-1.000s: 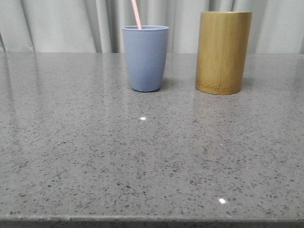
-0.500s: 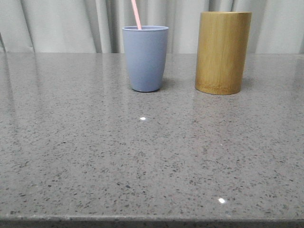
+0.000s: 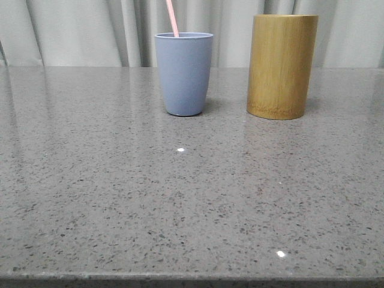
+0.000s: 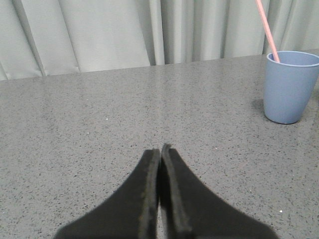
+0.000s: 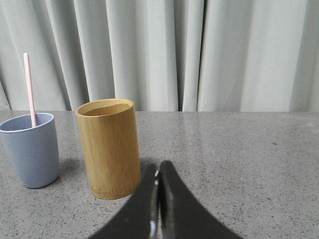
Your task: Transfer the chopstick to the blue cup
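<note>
- Grey speckled counter (image 3: 180,198) with pale curtains behind — that is my workspace.
- My left gripper (image 4: 160,152) is pressed closed and empty; my right gripper (image 5: 158,174) likewise.
- I see the chopstick (image 3: 172,18) standing in the blue cup (image 3: 184,73), long axis near upright, leaning slightly — ahead of my left gripper, well apart.
- Transfer looks done to me.

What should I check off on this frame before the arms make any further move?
1. Chopstick standing in the blue cup: ok.
2. Blue cup upright on the table: ok.
3. Bamboo holder upright, apart from the cup: ok.
4. Left gripper jaws shut, holding nothing: ok.
5. Right gripper jaws shut, holding nothing: ok.
6. Bamboo holder's inside empty: cannot tell.
</note>
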Available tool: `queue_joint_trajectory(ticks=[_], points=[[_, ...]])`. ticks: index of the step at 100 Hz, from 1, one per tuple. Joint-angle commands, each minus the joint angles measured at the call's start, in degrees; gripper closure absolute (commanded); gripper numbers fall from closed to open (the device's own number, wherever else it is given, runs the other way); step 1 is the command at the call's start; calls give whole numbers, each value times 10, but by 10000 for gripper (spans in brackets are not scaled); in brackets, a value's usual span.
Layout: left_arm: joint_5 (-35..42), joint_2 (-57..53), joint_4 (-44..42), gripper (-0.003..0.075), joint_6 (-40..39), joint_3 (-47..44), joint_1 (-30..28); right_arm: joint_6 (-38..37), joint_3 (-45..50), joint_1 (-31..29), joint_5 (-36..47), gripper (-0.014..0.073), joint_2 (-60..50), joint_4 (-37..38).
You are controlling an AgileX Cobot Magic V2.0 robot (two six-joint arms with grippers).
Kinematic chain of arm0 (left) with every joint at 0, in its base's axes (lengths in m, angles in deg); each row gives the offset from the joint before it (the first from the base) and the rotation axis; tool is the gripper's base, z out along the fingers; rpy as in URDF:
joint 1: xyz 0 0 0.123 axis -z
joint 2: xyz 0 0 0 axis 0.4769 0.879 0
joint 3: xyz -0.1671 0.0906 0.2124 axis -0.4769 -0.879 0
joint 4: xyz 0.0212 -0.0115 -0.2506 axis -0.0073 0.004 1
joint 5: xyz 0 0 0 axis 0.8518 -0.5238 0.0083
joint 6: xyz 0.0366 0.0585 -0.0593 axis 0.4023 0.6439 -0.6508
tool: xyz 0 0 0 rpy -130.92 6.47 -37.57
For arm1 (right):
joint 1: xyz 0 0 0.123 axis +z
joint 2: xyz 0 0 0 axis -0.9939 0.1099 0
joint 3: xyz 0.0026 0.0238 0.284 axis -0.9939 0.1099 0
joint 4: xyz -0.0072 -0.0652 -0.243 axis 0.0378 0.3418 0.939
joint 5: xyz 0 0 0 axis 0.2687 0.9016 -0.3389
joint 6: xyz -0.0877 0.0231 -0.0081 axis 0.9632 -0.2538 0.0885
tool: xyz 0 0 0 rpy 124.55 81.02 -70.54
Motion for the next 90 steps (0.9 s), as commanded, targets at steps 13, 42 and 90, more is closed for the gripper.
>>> queue_joint_trajectory(ticks=[13, 42, 90], points=[[45, 6, -2, 739, -5, 13, -1, 2, -15, -4, 51, 697, 3, 2], [45, 6, -2, 739, -5, 13, -1, 2, -15, -4, 51, 697, 3, 2], [64, 6, -2, 739, -5, 3, -1, 2, -15, -4, 51, 697, 3, 2]])
